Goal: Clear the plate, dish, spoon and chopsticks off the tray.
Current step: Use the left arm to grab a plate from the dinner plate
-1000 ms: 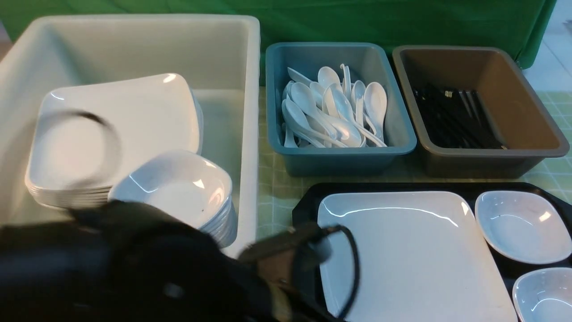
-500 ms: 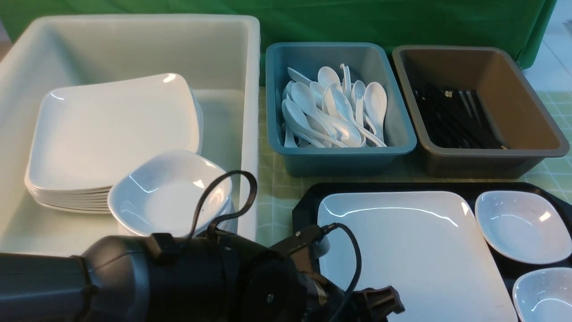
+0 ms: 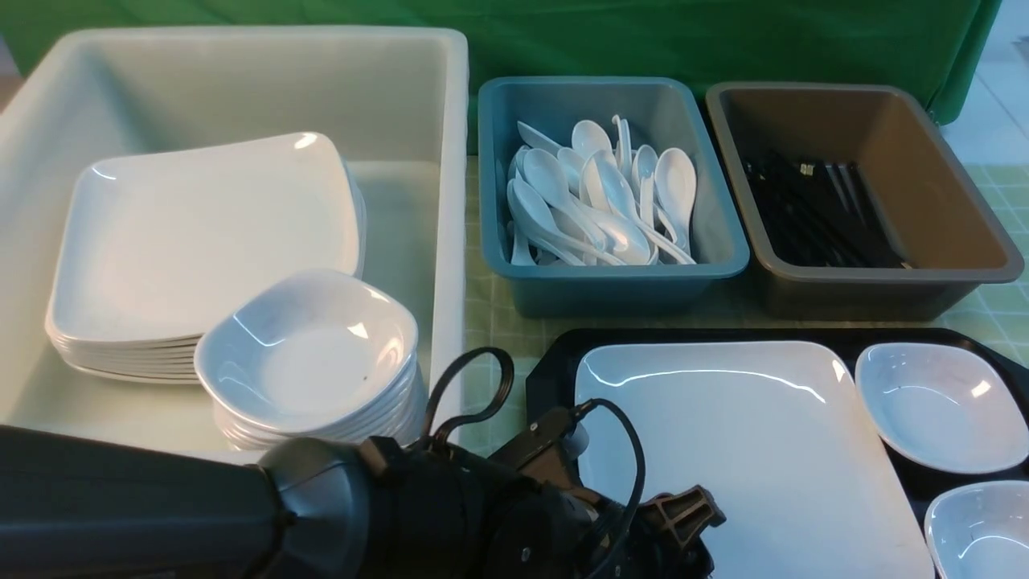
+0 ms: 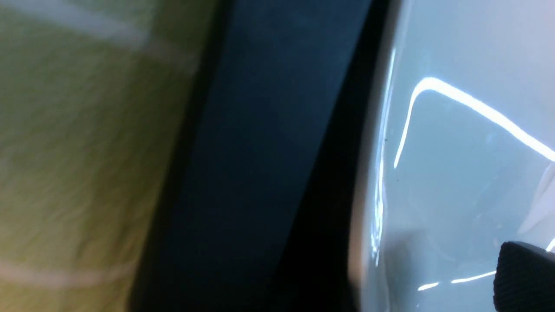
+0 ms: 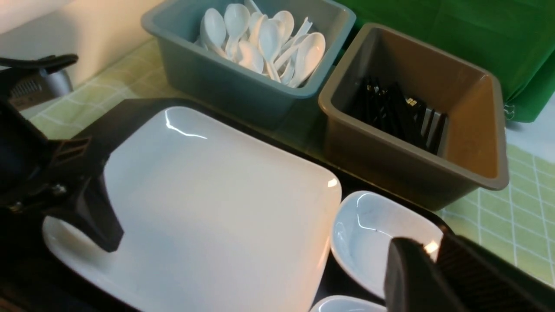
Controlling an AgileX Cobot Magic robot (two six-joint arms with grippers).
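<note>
We find the left gripper (image 3: 683,531) with jaws apart at the tray's (image 3: 551,378) left rim; the plate (image 3: 764,450) lies on the tray, its edge under one finger (image 5: 92,219)

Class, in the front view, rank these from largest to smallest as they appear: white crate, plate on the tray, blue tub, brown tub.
1. White crate.
2. Plate, though nearer the camera, so its lead over the tubs is unsure.
3. Blue tub and brown tub look alike; unranked.
</note>
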